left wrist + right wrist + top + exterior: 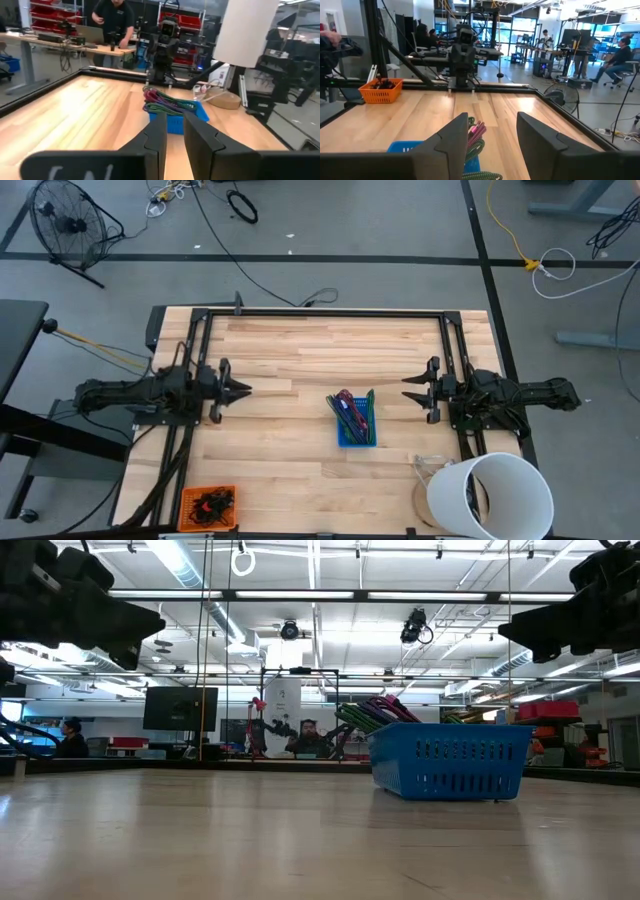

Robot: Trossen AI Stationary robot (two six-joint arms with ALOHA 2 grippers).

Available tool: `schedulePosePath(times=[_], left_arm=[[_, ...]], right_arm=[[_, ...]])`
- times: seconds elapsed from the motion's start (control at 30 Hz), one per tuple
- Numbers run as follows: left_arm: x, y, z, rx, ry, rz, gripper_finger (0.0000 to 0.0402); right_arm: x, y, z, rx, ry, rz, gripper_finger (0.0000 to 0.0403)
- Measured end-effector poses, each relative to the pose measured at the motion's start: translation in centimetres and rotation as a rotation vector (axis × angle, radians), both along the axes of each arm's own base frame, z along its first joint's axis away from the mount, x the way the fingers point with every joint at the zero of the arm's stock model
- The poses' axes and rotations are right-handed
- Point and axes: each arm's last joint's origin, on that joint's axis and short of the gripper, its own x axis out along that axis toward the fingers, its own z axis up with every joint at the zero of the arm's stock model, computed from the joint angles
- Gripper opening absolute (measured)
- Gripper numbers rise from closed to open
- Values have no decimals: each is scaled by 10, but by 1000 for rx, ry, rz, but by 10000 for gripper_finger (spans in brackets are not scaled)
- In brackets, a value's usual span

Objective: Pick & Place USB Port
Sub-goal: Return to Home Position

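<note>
Left jaws parted by a slit, right jaws released wider; both are empty and held above the tabletop [290, 345] at its left and right sides, pointing at each other. Charger cables [350, 408] lie bundled in the blue bin [356, 434], which stands on the tabletop between the two, nearer the right jaws. Orange tray [208, 505] and white bucket [495, 495] sit at two corners, well apart from the bin.

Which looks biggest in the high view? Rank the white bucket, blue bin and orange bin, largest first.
1. The white bucket, clearly largest, though its height brings it nearer the camera.
2-3. The orange bin and the blue bin look too alike to rank.
</note>
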Motion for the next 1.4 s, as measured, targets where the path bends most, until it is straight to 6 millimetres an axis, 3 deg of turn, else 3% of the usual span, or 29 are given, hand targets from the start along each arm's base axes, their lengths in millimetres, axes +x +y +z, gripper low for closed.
schedulePosePath(times=[0.27, 0.57, 1.4], left_arm=[[0, -2, 0, 41, -2, 6, 67], [0, -1, 3, -60, -37, 40, 67], [0, -1, 4, -65, -42, 41, 67]], right_arm=[[0, 0, 0, 0, 0, 0, 169], [0, 0, 0, 0, -1, 0, 169], [0, 0, 0, 0, -1, 0, 169]])
